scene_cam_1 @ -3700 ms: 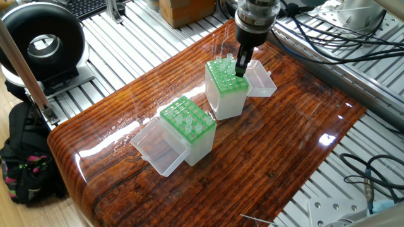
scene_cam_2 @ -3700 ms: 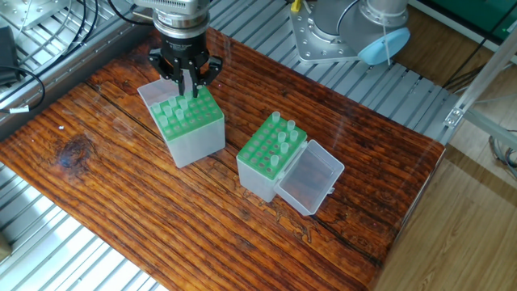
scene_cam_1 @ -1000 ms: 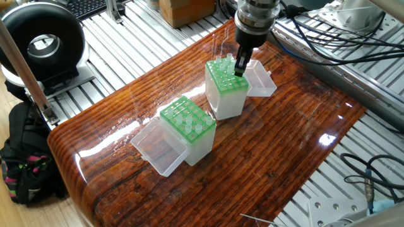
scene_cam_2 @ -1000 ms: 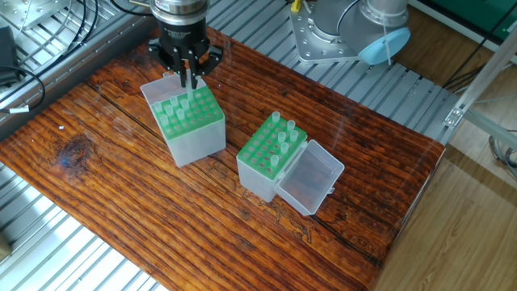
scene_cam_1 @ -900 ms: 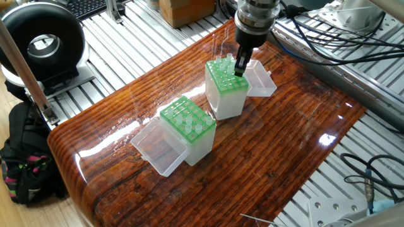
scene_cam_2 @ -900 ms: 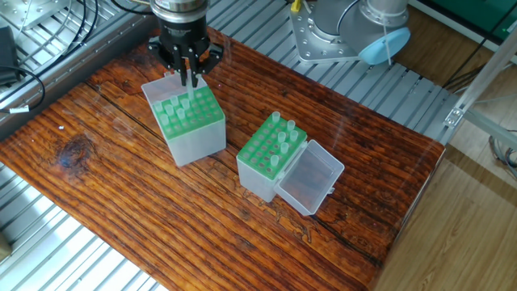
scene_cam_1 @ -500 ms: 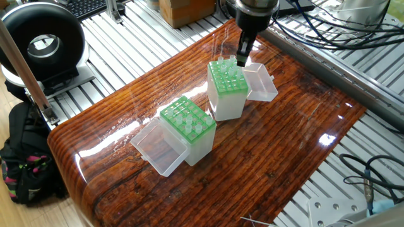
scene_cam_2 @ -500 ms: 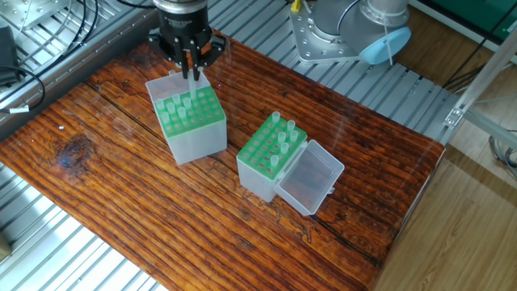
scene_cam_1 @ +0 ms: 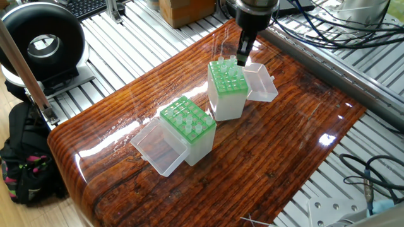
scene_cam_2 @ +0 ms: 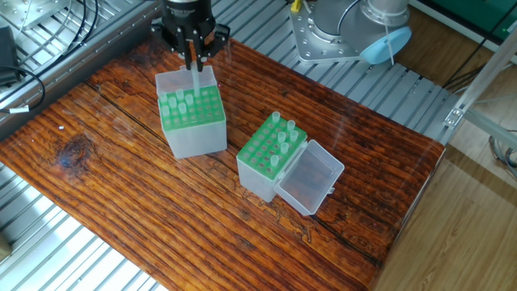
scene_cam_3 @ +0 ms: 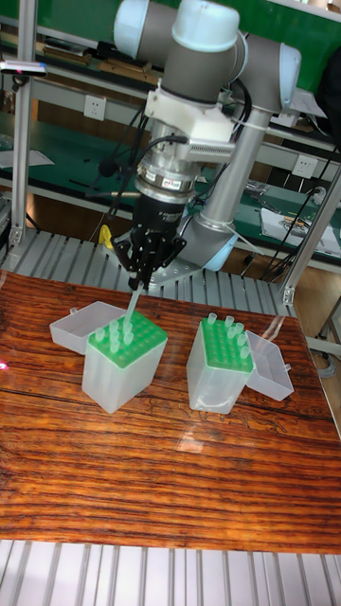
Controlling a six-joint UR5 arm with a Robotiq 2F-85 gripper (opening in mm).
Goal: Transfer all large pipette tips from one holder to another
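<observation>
Gripper (scene_cam_2: 192,55) pinching one large pipette tip (scene_cam_3: 132,305) by its top, hanging beneath | rack (scene_cam_2: 192,121) sitting below | tip: light, stiff, slippery; gripping at collar

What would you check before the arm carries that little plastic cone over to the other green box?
1. Tip gripped: the gripper is shut on a pipette tip. Ok.
2. Tip clear of the source rack: its lower end looks very near the green top; cannot tell if it is fully out.
3. Source rack sits flat: in the tall fixed view it looks level, not dragged up with the tip. Ok.
4. Free holes in the destination rack: only a few tips stand there, along one side. Ok.
5. Destination lid open and lying aside. Ok.
6. Path between the racks: bare table, nothing in the way. Ok.
</observation>
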